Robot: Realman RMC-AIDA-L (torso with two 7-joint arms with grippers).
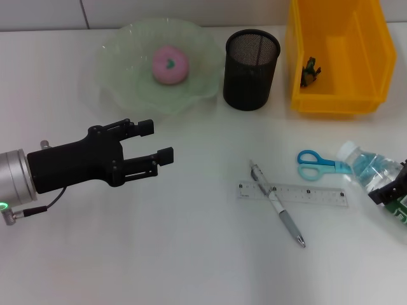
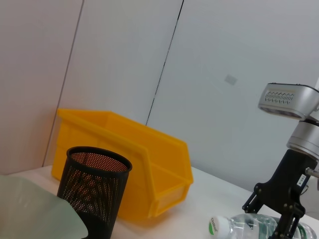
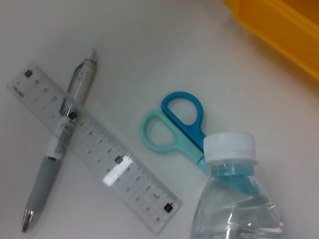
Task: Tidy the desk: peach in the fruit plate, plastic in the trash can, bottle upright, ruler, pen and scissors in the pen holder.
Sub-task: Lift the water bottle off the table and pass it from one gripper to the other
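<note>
Left gripper [image 1: 156, 141] hovers, fingers apart, near the tabletop's left edge; right gripper [image 1: 393, 190] sits at the bottle [image 1: 369, 166] by the right edge, grip unclear.

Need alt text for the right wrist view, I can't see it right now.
A clear water bottle with a white cap lies over the blades of blue scissors. Beside them a transparent ruler lies across a grey pen on the white desk.

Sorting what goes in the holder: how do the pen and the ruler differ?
The pen is round, white and grey with a metal tip; the ruler is flat, clear and marked with a scale. The ruler lies roughly level across the head view; the pen runs diagonally. The ruler lies across the pen. Both are long, thin and flat on the desk.
</note>
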